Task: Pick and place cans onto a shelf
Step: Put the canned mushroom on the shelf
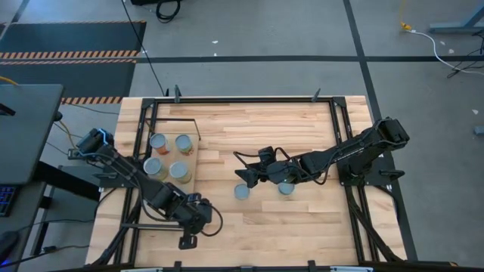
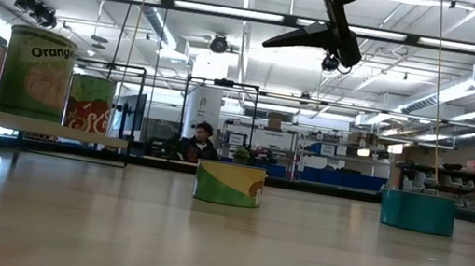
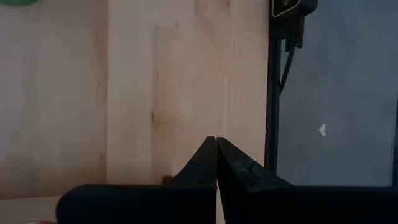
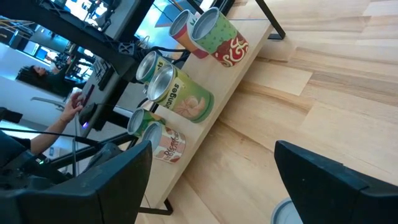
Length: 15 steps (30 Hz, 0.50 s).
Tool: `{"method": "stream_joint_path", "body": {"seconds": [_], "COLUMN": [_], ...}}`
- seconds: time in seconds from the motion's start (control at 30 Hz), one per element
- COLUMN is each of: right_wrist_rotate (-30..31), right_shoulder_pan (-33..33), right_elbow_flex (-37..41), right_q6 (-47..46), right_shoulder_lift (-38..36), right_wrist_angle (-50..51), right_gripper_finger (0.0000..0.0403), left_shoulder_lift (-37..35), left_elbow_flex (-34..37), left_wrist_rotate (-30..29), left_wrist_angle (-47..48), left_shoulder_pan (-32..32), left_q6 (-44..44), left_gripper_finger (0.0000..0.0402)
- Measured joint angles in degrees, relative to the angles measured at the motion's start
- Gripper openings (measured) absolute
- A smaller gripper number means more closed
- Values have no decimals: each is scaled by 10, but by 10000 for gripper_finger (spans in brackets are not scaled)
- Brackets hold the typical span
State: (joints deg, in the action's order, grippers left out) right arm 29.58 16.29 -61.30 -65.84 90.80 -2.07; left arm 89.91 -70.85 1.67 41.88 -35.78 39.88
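Nearest the front edge of the tabletop (image 1: 257, 234), toward its left corner, the left gripper (image 1: 187, 240) waits with its jaws pressed together on nothing; its wrist view shows bare planks and the black edge frame.

Further in, around the middle of the tabletop, two loose cans stand upright and apart from each other: the short can with a green and yellow label (image 2: 229, 185), whose silvery-blue top (image 1: 241, 192) shows from above, and the teal can (image 2: 416, 212) just beside the right arm. The right gripper (image 1: 243, 175) hangs over the first of these, its jaws spread wide and empty, clear of the can in the low view.

These tins look rigid and smooth-walled, so they should not deform under a firm squeeze, but the glossy labels could slip if the grip is light. They are squat and, judging by their build, probably moderately heavy if full. The sensible hold is across the round side wall, about mid-height, with the jaws straddling the can's full width and centred so it does not twist out.

Farther back, toward the left edge, the shelf (image 1: 190, 168) already carries six cans (image 1: 168, 155) standing upright in three pairs. Room remains on the board's bare part, so placing will likely need care not to knock these neighbours.

Beyond the tabletop, a person (image 2: 201, 142) sits in the room.
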Motion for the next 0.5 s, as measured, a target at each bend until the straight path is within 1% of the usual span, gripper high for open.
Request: {"method": "stream_joint_path", "body": {"seconds": [0.17, 0.5], "right_wrist_rotate": [0, 0], "right_shoulder_pan": [0, 0], "right_elbow_flex": [0, 0], "right_q6": [0, 0], "right_shoulder_lift": [0, 0], "right_wrist_angle": [0, 0], "right_gripper_finger": [346, 346], "left_shoulder_lift": [0, 1], "left_elbow_flex": [0, 0], "left_wrist_rotate": [16, 17], "left_wrist_angle": [14, 17], "left_shoulder_pan": [4, 4], "left_q6": [0, 10], "left_gripper_finger": [5, 5]}}
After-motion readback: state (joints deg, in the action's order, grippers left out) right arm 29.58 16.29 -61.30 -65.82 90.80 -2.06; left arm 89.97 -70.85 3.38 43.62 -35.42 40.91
